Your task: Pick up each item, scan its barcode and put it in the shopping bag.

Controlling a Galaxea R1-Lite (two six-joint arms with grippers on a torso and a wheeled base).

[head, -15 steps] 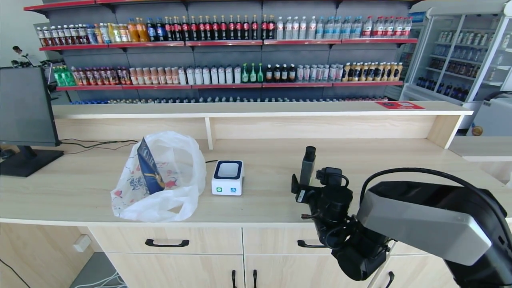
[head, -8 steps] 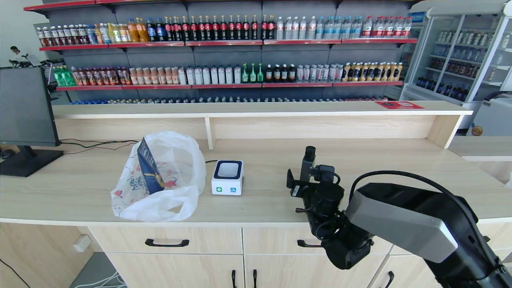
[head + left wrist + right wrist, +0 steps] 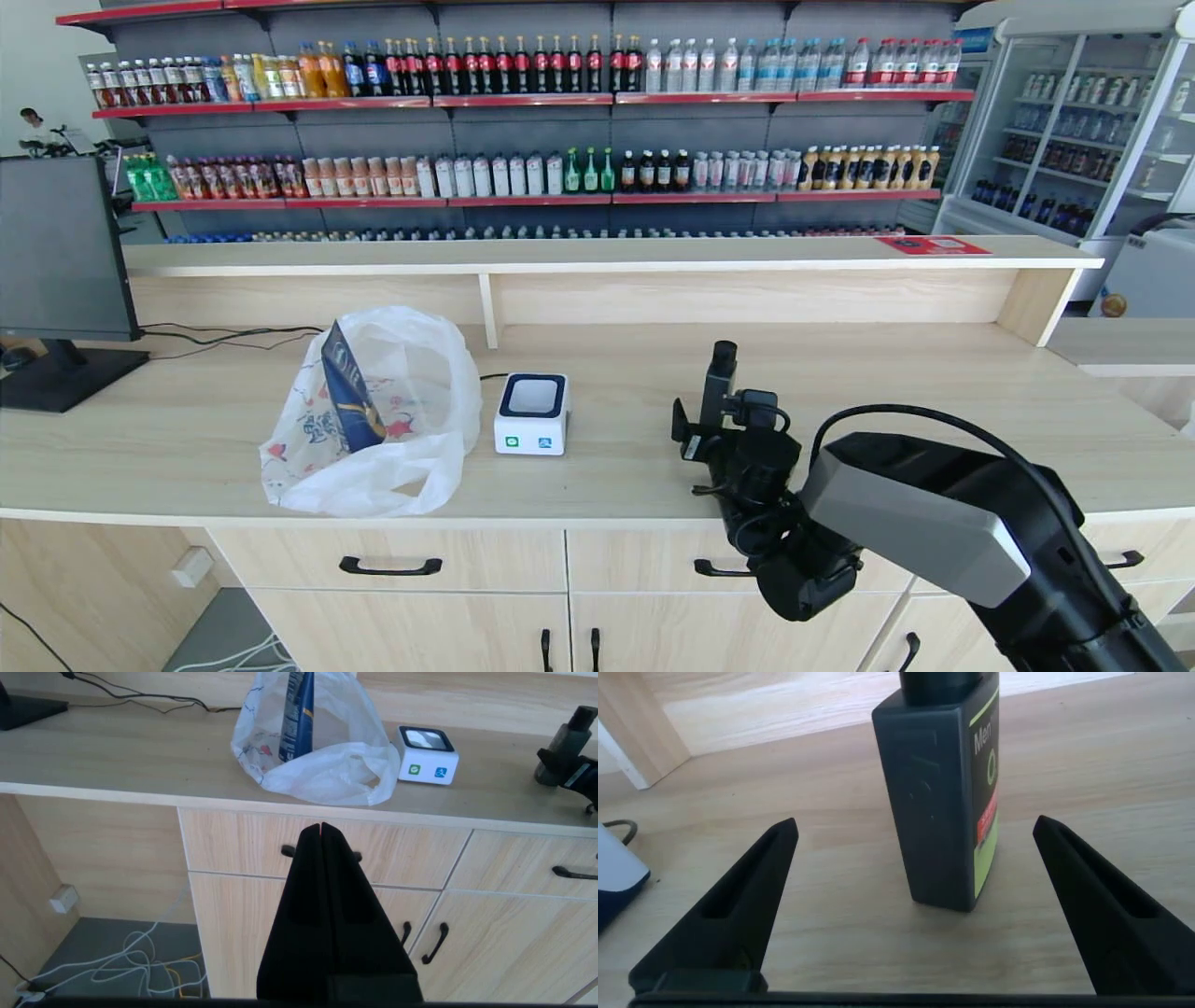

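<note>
Since a second ago, your right arm (image 3: 915, 523) has swung a little left and its elbow has sunk lower; the bottle (image 3: 720, 378) has not moved. Nearest you, the left tool (image 3: 322, 833) hangs before the drawers (image 3: 252, 845), below the desk (image 3: 607, 476) edge, fingers pressed together. The right tool (image 3: 915, 831) is spread wide, and the dark bottle stands upright ahead of its gap, touching neither finger. The bottle's cap is cut off in the right wrist view, and its base hides behind the wrist in the head view. Further left sit the scanner (image 3: 531, 413), then the bag (image 3: 411, 467), with a blue packet (image 3: 347, 392) half veiled inside.
</note>
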